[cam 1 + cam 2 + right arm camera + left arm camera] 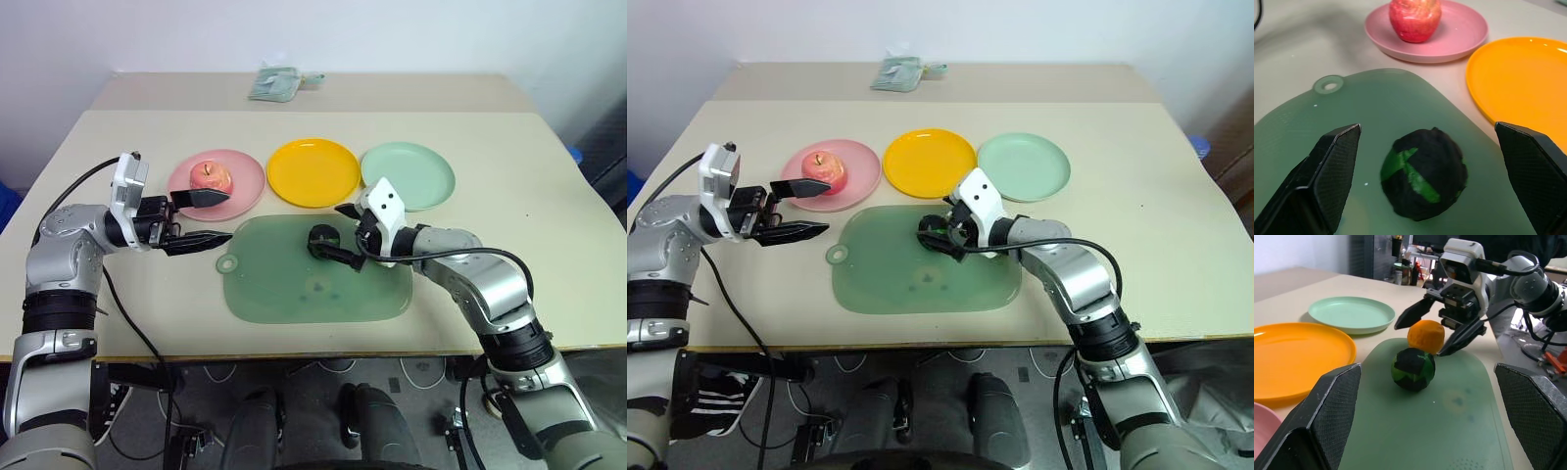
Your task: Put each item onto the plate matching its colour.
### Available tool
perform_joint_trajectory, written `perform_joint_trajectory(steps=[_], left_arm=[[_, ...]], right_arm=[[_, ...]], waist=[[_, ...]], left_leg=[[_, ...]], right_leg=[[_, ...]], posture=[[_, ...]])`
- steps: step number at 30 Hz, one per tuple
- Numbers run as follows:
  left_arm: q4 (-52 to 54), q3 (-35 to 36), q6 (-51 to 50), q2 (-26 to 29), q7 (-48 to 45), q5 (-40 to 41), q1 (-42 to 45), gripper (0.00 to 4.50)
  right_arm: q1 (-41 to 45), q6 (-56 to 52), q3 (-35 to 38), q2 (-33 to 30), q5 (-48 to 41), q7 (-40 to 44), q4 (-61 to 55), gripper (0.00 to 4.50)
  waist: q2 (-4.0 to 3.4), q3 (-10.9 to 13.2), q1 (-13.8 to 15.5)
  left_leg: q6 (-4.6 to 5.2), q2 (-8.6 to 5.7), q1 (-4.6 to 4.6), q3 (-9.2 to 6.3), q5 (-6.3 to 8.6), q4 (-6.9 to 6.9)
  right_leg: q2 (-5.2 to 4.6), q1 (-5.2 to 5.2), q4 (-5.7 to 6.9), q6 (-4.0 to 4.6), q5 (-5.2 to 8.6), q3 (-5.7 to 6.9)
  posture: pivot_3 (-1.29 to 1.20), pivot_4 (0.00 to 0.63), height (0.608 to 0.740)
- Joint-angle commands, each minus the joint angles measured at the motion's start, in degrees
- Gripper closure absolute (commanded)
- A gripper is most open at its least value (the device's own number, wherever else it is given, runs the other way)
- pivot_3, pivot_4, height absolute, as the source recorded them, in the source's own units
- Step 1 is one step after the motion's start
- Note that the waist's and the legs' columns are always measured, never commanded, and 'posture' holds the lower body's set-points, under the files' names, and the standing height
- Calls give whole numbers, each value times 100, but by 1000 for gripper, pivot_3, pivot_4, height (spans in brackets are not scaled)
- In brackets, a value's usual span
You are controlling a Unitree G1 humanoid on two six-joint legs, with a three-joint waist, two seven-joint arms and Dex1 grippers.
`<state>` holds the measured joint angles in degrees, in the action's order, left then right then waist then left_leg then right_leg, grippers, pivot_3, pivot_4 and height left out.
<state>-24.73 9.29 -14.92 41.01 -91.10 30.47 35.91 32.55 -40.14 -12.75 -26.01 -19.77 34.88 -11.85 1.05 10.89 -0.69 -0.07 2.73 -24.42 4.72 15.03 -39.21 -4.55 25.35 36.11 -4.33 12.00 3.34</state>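
Observation:
A red-pink apple (211, 177) rests on the pink plate (245, 186). Beside it the yellow plate (313, 171) and the mint green plate (409, 174) stand bare. On the green mat (294, 289) lies the blackish-green ball (321, 238), with my right gripper (343, 233) open and one finger on each side of it. The orange (1425, 336) sits just to the right of the ball, under that same gripper; whether the fingers touch it I cannot tell. My left gripper (223, 215) hangs open and holds nothing, left of the mat by the pink plate's near rim.
A grey-green pouch (274, 83) lies at the far side of the beige table (509, 147). A black cable (83, 181) trails from my left arm. The table's front edge runs just below the mat.

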Motion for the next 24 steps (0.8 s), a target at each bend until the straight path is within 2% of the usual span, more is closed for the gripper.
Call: perform_joint_trajectory(steps=[1, 18, 21, 24], left_arm=[[115, 89, 107, 70, -45, 45, -67, 74], [17, 49, 336, 1, 115, -14, 22, 74], [25, 40, 338, -3, 152, -13, 50, 0], [39, 39, 329, -3, 168, -8, 55, 0]], right_arm=[[185, 76, 11, 58, 148, 29, 70, 0], [458, 31, -461, 408, 648, 385, 1040, 0], [469, 23, -398, 457, 647, 446, 1106, 868], [467, -4, -325, 432, 597, 544, 1010, 2265]], waist=[[0, 0, -3], [-1, 0, -15], [-1, 0, -13], [-1, 0, -3]], left_leg=[[0, 0, 0, 0, 0, 0], [0, 1, 0, 0, 0, 1], [0, 1, -1, 1, 0, 2], [0, 1, 0, 1, 0, 2]], right_leg=[[0, 0, 0, 0, 0, 0], [1, 2, 1, -1, -1, 0], [1, 2, 1, -2, -1, 0], [0, 2, 1, -3, -2, 0]], posture=[[0, 150, 740], [0, 150, 740], [0, 150, 740], [0, 150, 740]])
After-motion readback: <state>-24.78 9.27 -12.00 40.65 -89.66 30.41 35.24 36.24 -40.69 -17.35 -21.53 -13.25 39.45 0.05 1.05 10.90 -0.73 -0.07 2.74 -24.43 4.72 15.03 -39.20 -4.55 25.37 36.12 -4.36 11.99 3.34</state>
